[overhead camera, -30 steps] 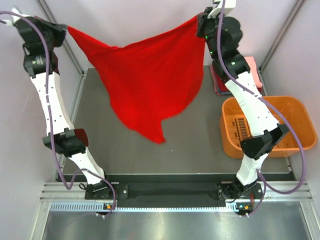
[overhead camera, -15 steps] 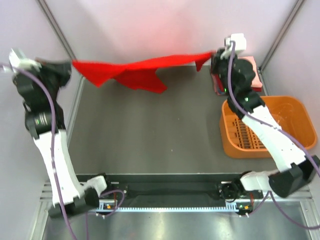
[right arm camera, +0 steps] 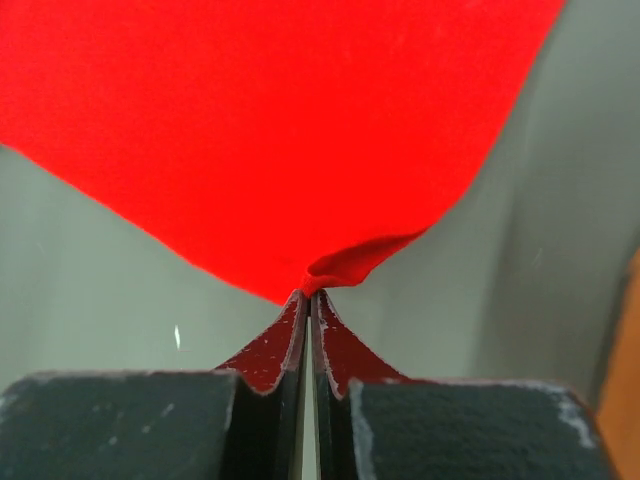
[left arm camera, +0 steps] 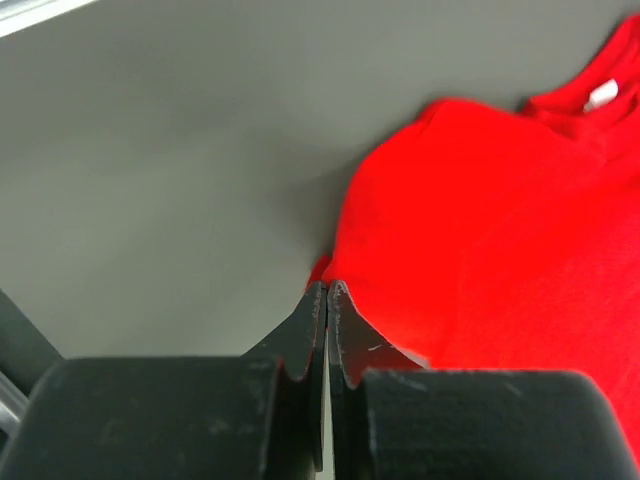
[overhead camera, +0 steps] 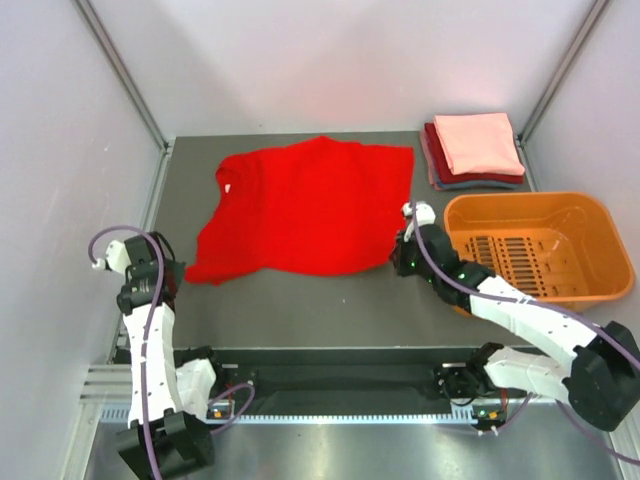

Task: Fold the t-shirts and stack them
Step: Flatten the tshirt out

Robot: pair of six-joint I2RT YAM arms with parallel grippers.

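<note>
- the dark grey table (overhead camera: 300, 315) is carrying everything, with both arms reaching low over its near half.
- the bright red t-shirt (overhead camera: 310, 205) is spread out over the middle of the table with its near edge held up by both grippers, its collar pointing toward the left side and a small white label (overhead camera: 228, 187) showing at the neck.
- the orange plastic basket (overhead camera: 600, 205) is sitting on the right side of the table, just beside the red shirt's right edge and apart from it.
- the stack of folded t-shirts (overhead camera: 478, 150) is resting in the far right corner behind the basket, with a salmon-pink square on top and dark red and grey-blue edges peeking out beneath.
- the left gripper (left arm camera: 326, 290) is sitting low at the shirt's near left corner, its two fingers pressed together and pinching the red cloth at their tips.
- the right gripper (right arm camera: 308, 295) is sitting at the shirt's near right corner, its fingers likewise squeezed together on a small raised fold of the hem.
</note>
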